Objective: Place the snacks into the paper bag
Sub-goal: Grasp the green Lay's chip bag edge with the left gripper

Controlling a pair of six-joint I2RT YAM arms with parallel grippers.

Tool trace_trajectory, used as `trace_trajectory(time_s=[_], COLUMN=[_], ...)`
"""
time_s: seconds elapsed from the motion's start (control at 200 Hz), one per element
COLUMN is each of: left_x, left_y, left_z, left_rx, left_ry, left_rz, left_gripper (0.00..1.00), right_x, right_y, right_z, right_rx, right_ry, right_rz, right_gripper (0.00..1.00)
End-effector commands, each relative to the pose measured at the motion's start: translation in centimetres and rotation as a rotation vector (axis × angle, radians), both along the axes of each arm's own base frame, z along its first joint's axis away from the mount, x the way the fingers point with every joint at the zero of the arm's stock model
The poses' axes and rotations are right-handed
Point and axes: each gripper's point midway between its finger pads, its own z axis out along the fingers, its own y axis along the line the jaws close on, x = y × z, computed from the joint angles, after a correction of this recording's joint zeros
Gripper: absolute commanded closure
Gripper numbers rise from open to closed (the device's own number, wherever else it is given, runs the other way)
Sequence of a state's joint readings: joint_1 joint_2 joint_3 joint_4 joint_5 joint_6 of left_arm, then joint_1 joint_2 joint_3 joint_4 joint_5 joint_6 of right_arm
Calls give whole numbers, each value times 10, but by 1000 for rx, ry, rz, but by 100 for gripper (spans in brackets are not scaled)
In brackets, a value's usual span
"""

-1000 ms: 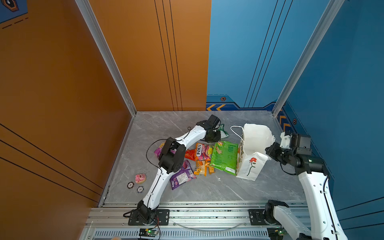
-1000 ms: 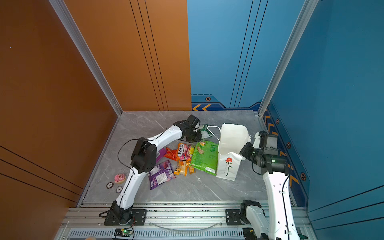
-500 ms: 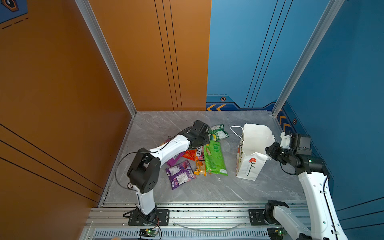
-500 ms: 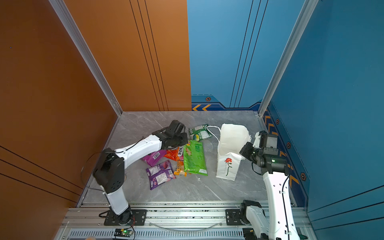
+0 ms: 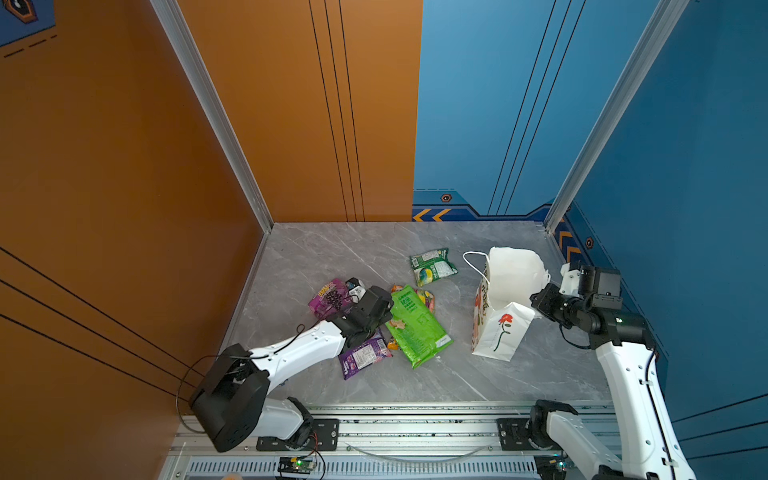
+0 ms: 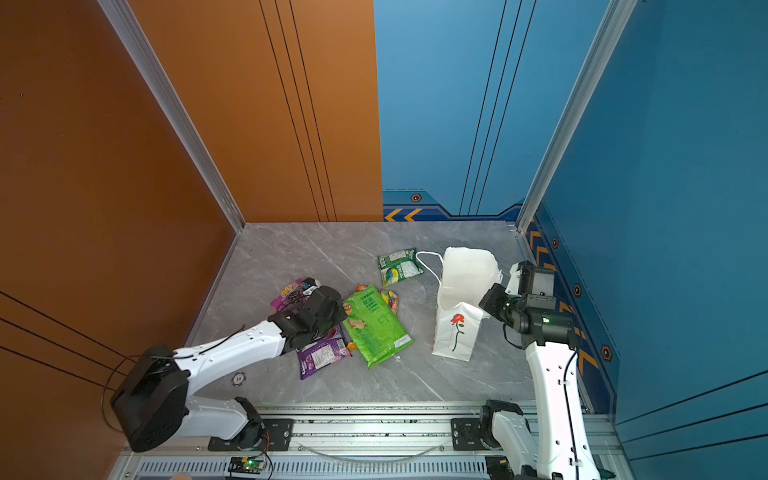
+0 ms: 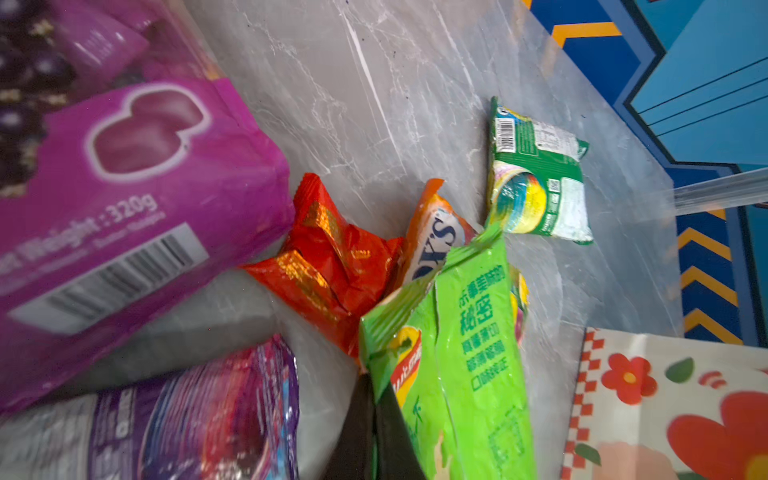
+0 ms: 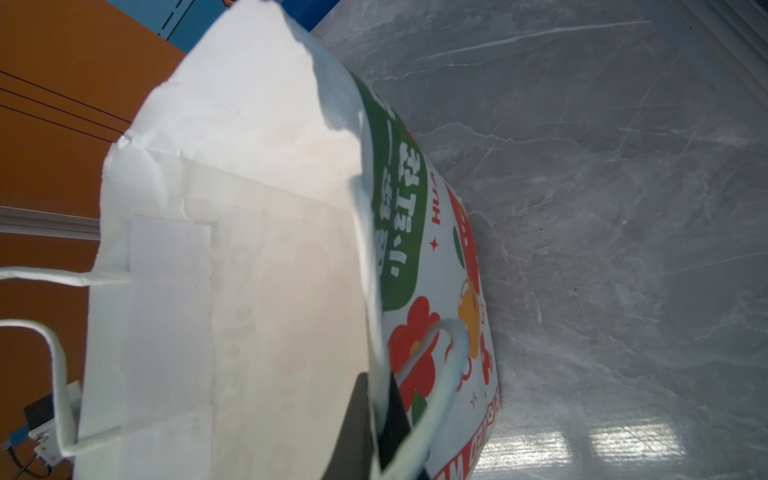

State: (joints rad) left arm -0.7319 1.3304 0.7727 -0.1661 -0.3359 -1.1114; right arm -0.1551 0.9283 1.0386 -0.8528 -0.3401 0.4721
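The snacks lie in a heap left of the paper bag (image 5: 505,307) (image 6: 461,299). My left gripper (image 5: 389,314) (image 6: 343,312) (image 7: 374,399) is shut on the left edge of the large green packet (image 5: 417,328) (image 6: 376,326) (image 7: 469,353). Around it lie a purple packet (image 5: 330,297) (image 7: 124,187), a second purple packet (image 5: 363,359) (image 7: 187,415), a red-orange packet (image 7: 332,266) and the FOX'S packet (image 7: 436,237). A small green packet (image 5: 432,266) (image 7: 540,183) lies apart, farther back. My right gripper (image 5: 536,301) (image 6: 484,301) (image 8: 376,399) is shut on the upright bag's rim (image 8: 365,257).
A poker chip (image 6: 238,378) lies on the grey table beside my left arm. The bag's cord handle (image 5: 473,264) loops toward the small green packet. Orange wall on the left, blue walls behind and right. A metal rail (image 5: 415,419) runs along the front edge.
My left gripper has drawn back from the rear of the heap toward the front left, and the large green packet has swung round with it. The right arm and the bag have not moved.
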Motion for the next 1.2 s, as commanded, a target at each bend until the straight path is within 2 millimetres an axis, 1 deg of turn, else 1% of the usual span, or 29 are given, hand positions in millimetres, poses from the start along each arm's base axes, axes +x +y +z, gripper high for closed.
trace_trajectory(time_s=[0.0, 0.06, 0.11, 0.145, 0.195, 0.25, 0.33, 0.365, 0.43, 0.556, 0.606, 0.626, 0.641, 0.661, 0.671, 0.676, 0.701, 0.751, 0.846, 0.956, 1.016, 1.026, 1.046, 1.066, 1.076, 1.091, 1.111, 1.146, 1.191], left_x=[-23, -30, -36, -39, -42, -42, -40, -39, -35, -21, -18, -15, -13, -12, -14, -11, -6, -5, -1, 4, 7, 8, 10, 12, 12, 13, 14, 16, 15], left_y=[16, 16, 16, 16, 14, 10, 2, 3, 8, 9, 13, 15, 15, 15, 16, 13, 11, 5, -5, -26, -32, -32, -33, -34, -35, -37, -39, -42, -48], left_z=[2, 0, -6, -10, -15, -18, -20, -20, -19, -5, -1, 2, 2, 3, -1, 4, 8, 7, 1, -4, -8, -9, -9, -11, -11, -12, -14, -16, -20], left_rx=[80, 94, 111, 117, 113, 112, 116, 141, 198, 236, 274, 295, 308, 326, 335, 333, 356, 396, 431, 388, 387, 390, 395, 393, 392, 388, 384, 374, 335], left_ry=[28, 45, 68, 82, 91, 93, 101, 116, 137, 156, 185, 188, 193, 202, 216, 207, 210, 248, 316, 344, 373, 377, 385, 395, 399, 404, 415, 427, 446], left_rz=[-18, -60, -85, -96, -119, -145, -186, -193, -212, -364, -430, -447, -462, -493, -508, -513, -548, -624, -726, -843, -891, -897, -904, -914, -921, -931, -944, -959, -993], left_gripper=[82, 82, 82, 85, 93, 97, 97, 95, 88, 68, 64, 61, 58, 55, 54, 54, 51, 44, 39, 35, 34, 32, 18, 15, 9, 5, 3, 3, 7], right_x=[1, 2, 3, 4, 4, 4, 3, 3, 3, 3, 3, 3, 4, 4, 4, 4, 5, 6, 7, 6, 5, 5, 5, 5, 5, 5, 5, 5, 5], right_y=[1, 2, 2, 2, 2, 2, 2, 2, 3, 3, 3, 3, 3, 3, 3, 3, 3, 4, 5, 4, 4, 4, 4, 5, 5, 5, 5, 5, 5], right_z=[-7, -7, -6, -6, -5, -5, -6, -5, -5, -5, -5, -6, -6, -6, -7, -7, -7, -7, -5, -6, -6, -6, -7, -8, -8, -8, -8, -9, -9], right_rx=[4, 8, 12, 12, 14, 13, 13, 15, 17, 14, 13, 14, 14, 14, 14, 15, 17, 22, 28, 21, 21, 21, 22, 23, 23, 23, 23, 23, 23], right_ry=[15, 16, 16, 16, 13, 11, 13, 12, 12, 13, 14, 17, 17, 18, 18, 19, 17, 16, 10, 9, 10, 11, 11, 12, 12, 12, 12, 12, 11], right_rz=[0, 0, 2, 3, 1, -1, -1, -1, 0, 3, 5, 5, 5, 4, 4, 5, 4, 3, 6, 6, 5, 5, 6, 7, 7, 7, 7, 7, 7], right_gripper=[97, 97, 97, 97, 97, 97, 96, 96, 96, 96, 96, 96, 96, 96, 96, 96, 96, 96, 96, 95, 95, 95, 95, 95, 95, 95, 95, 95, 95])
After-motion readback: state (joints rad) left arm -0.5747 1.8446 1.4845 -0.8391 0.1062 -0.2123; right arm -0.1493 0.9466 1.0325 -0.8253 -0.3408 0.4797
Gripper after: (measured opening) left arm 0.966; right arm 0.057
